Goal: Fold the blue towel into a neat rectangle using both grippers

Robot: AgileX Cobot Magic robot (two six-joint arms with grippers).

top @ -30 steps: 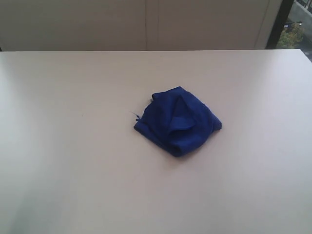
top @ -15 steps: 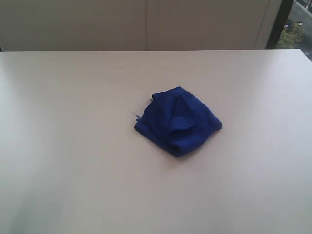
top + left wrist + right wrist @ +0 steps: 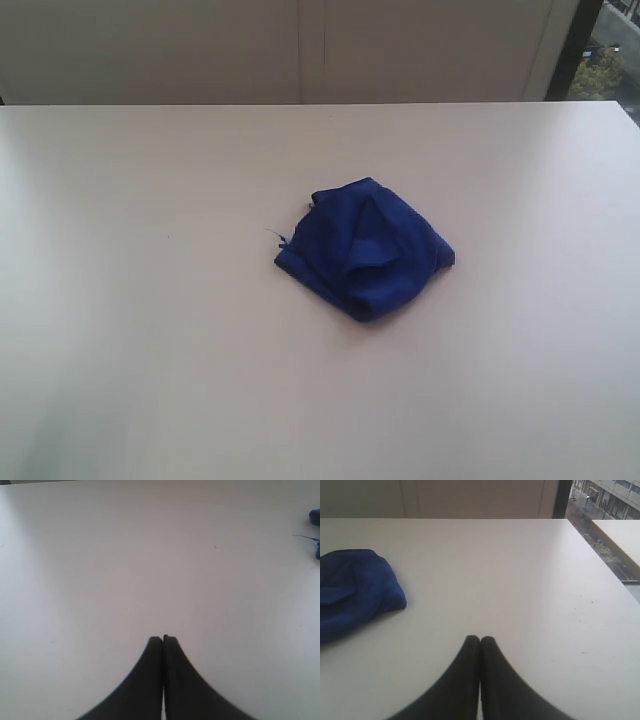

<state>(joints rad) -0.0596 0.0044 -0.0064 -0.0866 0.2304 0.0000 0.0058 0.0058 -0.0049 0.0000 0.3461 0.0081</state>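
Observation:
The blue towel point(image 3: 364, 248) lies crumpled in a loose heap near the middle of the pale table point(image 3: 150, 300), with a thin thread sticking out on its left side. Neither arm shows in the exterior view. In the left wrist view my left gripper point(image 3: 163, 639) is shut with nothing in it, over bare tabletop, and only a sliver of the towel point(image 3: 315, 516) shows at the frame's edge. My right gripper point(image 3: 480, 639) is also shut and empty, well apart from the towel point(image 3: 355, 587) beside it.
The table's far edge point(image 3: 320, 103) meets a beige wall. In the right wrist view the table's side edge point(image 3: 605, 562) drops off toward a window with a street outside.

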